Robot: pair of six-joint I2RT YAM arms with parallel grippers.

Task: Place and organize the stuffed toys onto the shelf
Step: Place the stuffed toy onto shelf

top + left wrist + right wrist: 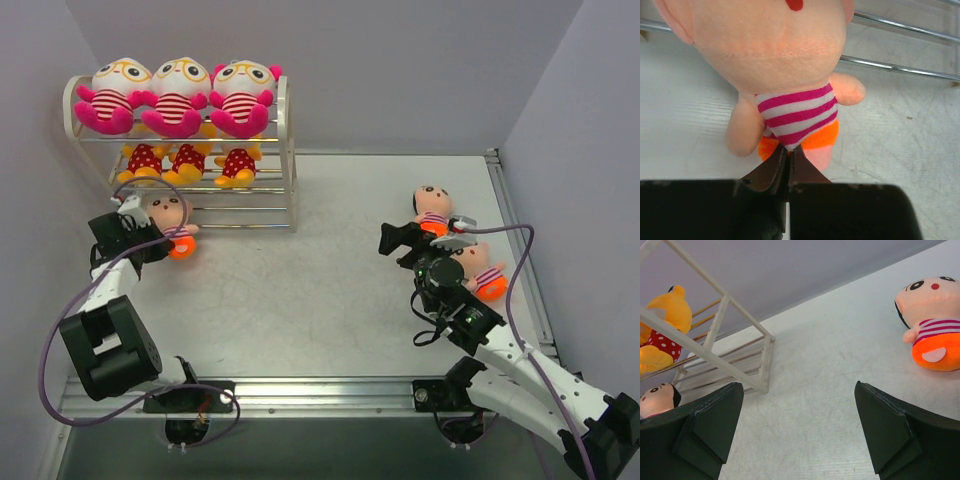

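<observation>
Peach-faced black-haired doll [790,75] was clenched at its orange pants by left fingers [771,172], just before cream wire shelf [291,170] lowest rods, pink dolls [178,95] sat on top tier, yellow dolls [188,160] on tier below, two peach dolls [433,212] lay on desk [330,290] near right fingers [707,425], released wide.

Soft plush, gleaming wire, scuffed tabletop.
You see fuzzy, matt cloth on the doll [795,75] at 12 o'clock in your left wrist view, its striped shirt the same soft nap. Behind it the shelf [900,67] rods gleam like smooth metal. The table [900,150] looks matt, finely scratched and speckled. The right gripper [799,390] has dull black plastic fingers [890,435] with slightly grainy faces.
</observation>
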